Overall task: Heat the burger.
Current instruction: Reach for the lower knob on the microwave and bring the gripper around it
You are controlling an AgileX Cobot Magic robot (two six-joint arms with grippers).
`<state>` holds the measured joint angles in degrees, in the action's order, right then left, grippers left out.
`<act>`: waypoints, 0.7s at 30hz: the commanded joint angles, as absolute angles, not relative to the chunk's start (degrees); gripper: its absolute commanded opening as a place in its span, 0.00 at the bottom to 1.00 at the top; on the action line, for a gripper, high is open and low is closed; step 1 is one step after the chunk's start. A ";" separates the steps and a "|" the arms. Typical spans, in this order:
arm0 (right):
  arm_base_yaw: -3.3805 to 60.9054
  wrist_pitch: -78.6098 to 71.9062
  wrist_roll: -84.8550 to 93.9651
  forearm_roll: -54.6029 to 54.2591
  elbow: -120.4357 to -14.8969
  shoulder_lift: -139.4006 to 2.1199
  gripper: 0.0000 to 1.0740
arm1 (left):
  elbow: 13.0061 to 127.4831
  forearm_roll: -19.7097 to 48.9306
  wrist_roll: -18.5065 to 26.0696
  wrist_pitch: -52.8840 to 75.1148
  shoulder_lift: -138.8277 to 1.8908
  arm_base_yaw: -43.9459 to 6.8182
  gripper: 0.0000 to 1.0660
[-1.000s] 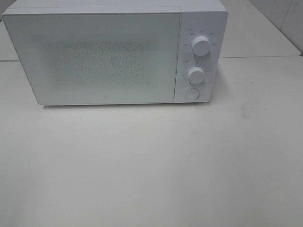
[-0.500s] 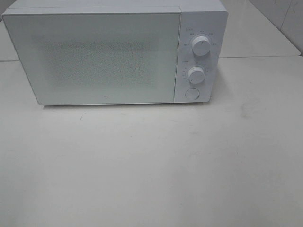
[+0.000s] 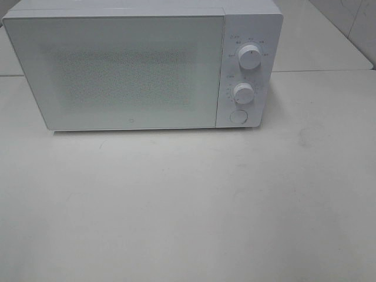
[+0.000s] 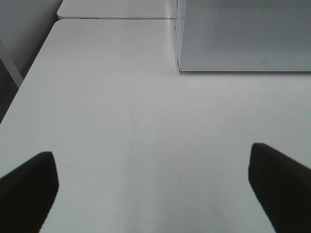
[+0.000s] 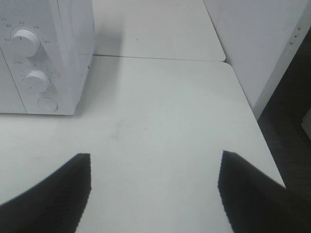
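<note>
A white microwave [image 3: 141,64] stands at the back of the table with its door shut; it has two knobs [image 3: 249,57] and a round button [image 3: 238,116] on its right panel. The burger is not in view. In the left wrist view my left gripper [image 4: 153,189] is open and empty over bare table, with the microwave's front corner [image 4: 243,39] ahead. In the right wrist view my right gripper [image 5: 153,189] is open and empty, with the microwave's control panel [image 5: 34,58] ahead. Neither gripper shows in the exterior view.
The white table [image 3: 188,205] stretches in front of the microwave. Its right edge [image 5: 248,107] drops to a dark floor. A second table [image 5: 155,29] abuts behind. The left edge [image 4: 29,82] shows in the left wrist view.
</note>
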<state>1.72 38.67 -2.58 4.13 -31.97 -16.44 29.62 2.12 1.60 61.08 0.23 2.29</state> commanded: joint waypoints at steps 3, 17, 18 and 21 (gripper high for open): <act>1.72 29.79 -3.27 4.01 -32.49 -22.23 0.68 | 29.56 2.23 1.15 61.25 1.38 2.01 0.95; 1.72 15.87 -3.32 3.61 -32.49 -33.58 0.68 | 29.56 2.23 1.15 61.25 1.38 2.01 0.95; 1.72 15.18 -3.32 3.61 -32.49 -34.26 0.68 | 29.56 2.23 1.15 61.25 1.38 2.01 0.95; 1.72 13.18 -3.32 3.61 -32.49 -36.15 0.68 | 29.56 2.23 1.15 61.25 1.38 2.01 0.95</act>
